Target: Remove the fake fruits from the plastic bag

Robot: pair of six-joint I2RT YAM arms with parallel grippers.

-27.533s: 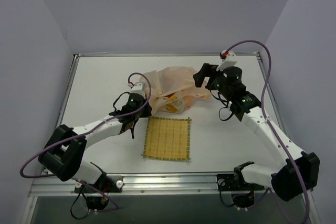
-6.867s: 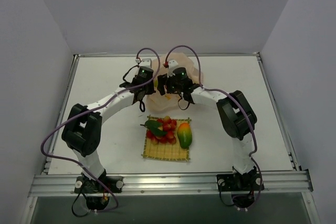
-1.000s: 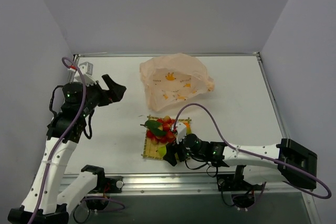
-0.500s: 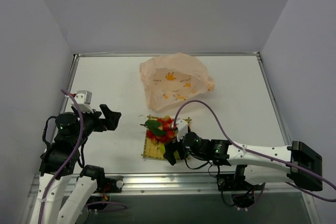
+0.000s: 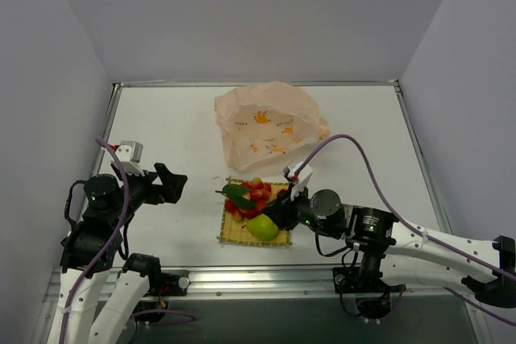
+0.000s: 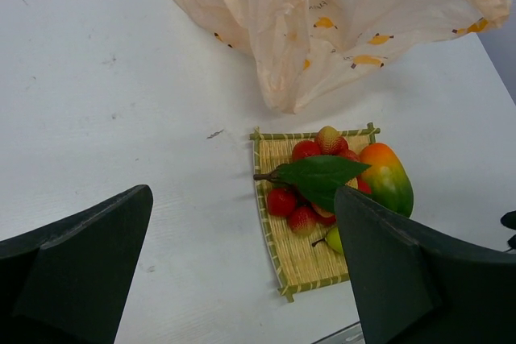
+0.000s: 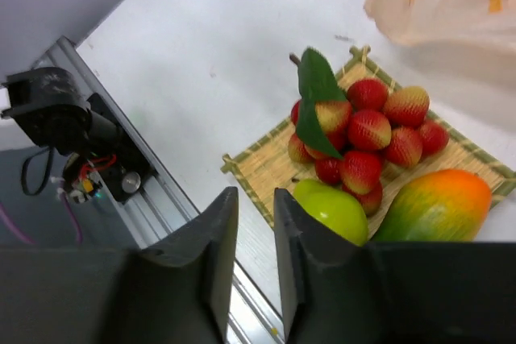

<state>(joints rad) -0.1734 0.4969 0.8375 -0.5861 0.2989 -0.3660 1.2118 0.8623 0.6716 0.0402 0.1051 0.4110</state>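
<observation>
Nearest, the right gripper (image 7: 255, 203) hangs over the right side of the yellow woven mat (image 5: 233, 233), its fingers a narrow gap apart and grasping nothing. To the left, the left gripper (image 5: 168, 184) hovers above the bare tabletop (image 5: 161, 118), fingers released wide. All 3 fake fruits (image 5: 258, 196) lie on the mat: the green pear (image 7: 330, 209) nearest, the mango (image 7: 435, 203) to its right, the red berries (image 7: 367, 147) behind. Farther back, the plastic bag (image 5: 270, 122) rests crumpled on the tabletop, apart from the mat.

Three fake fruits (image 5: 254, 197), one plastic bag (image 5: 270, 122), one mat (image 5: 233, 233).
</observation>
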